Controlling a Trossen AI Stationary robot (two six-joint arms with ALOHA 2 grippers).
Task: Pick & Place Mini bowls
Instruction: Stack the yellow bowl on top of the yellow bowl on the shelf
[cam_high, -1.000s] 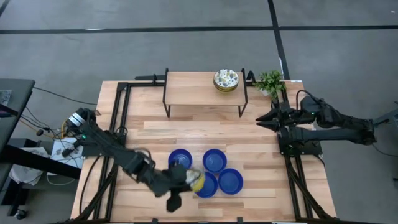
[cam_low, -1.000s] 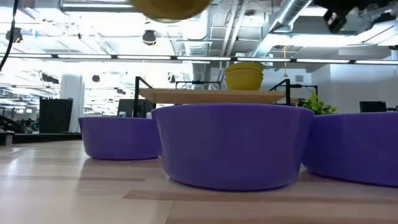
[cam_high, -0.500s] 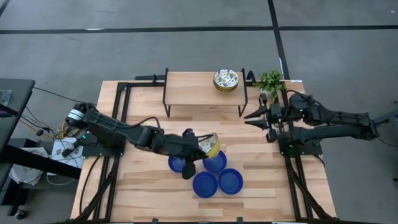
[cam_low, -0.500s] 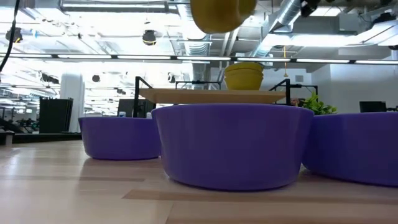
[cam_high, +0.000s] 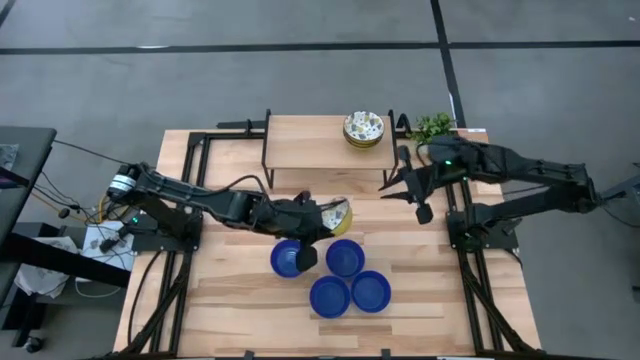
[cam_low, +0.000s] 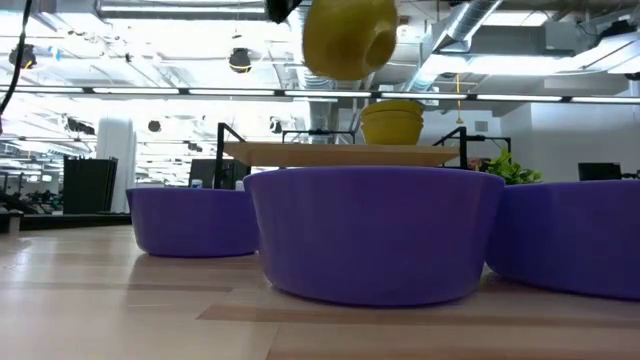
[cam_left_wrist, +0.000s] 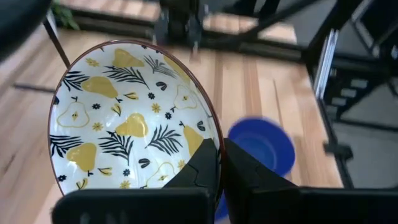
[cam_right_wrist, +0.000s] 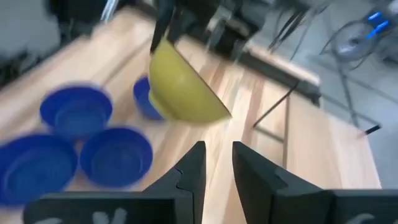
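Note:
My left gripper (cam_high: 322, 218) is shut on a mini bowl (cam_high: 337, 214), white inside with a yellow pear and leaf pattern (cam_left_wrist: 130, 118) and yellow outside (cam_low: 348, 38). It is held in the air over the table's middle. Four blue mini bowls (cam_high: 345, 258) rest on their bases on the table below and nearer. A stack of patterned bowls (cam_high: 363, 128) sits on the wooden shelf (cam_high: 310, 145). My right gripper (cam_high: 392, 185) is open and empty to the right of the held bowl; its wrist view shows the yellow outside (cam_right_wrist: 183, 87) ahead of it. My left gripper pinches the patterned bowl's rim (cam_left_wrist: 211, 134), one finger inside the bowl and one outside. The fingers come roughly level from the table's left side. The bowl is lifted clear of the table and tilted, its opening turned toward the gripper.
The raised wooden shelf on black legs (cam_high: 268, 160) stands at the far side, with a small green plant (cam_high: 434, 128) to its right. Black frame rails (cam_high: 195, 190) run along both table sides. Bare wood lies at the near left (cam_high: 220, 300).
My left gripper carried the patterned bowl from the near edge, over the blue bowls, toward the far edge and up, with the bowl tilting on the way. My right gripper swung from the right edge leftward toward the held bowl.

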